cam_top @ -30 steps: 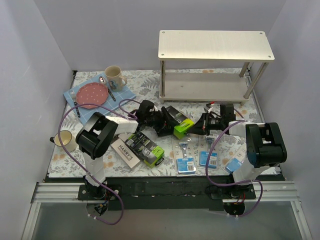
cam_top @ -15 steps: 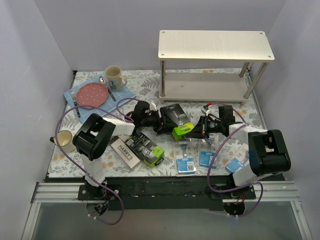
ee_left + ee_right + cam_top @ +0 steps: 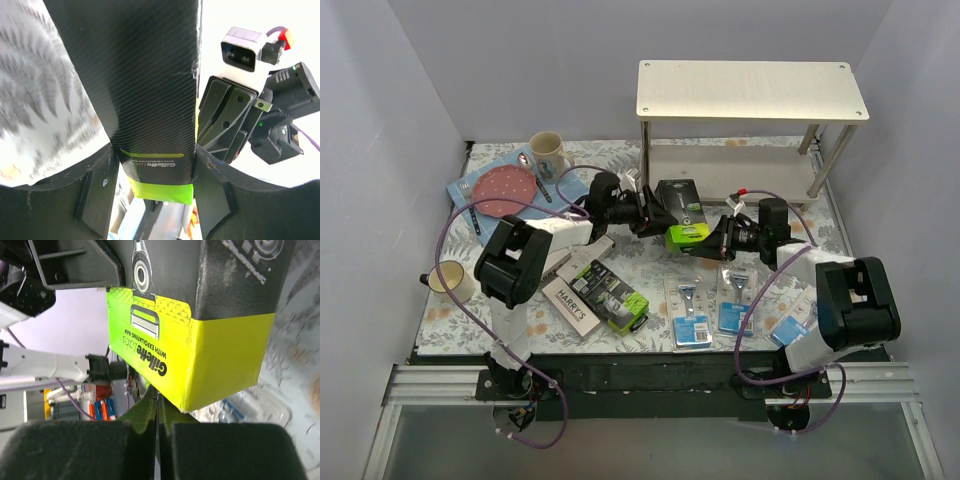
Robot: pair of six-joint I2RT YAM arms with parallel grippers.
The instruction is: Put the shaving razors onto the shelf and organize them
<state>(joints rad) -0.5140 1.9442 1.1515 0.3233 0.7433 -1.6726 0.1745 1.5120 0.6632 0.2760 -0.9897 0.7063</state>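
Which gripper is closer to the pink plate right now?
Left. The left gripper, clamped on the black-and-lime box, is toward the table's middle from the pink plate. The right gripper sits beyond the box's lime end, farther from the plate.

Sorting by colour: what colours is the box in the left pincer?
Black box with lime-green end; right wrist view shows best.

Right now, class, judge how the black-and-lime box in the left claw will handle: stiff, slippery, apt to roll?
Probably stiff: the black-and-lime box shows straight edges in the left claw. Its printed faces look smooth, so it might slip. Flat sides make rolling unlikely.
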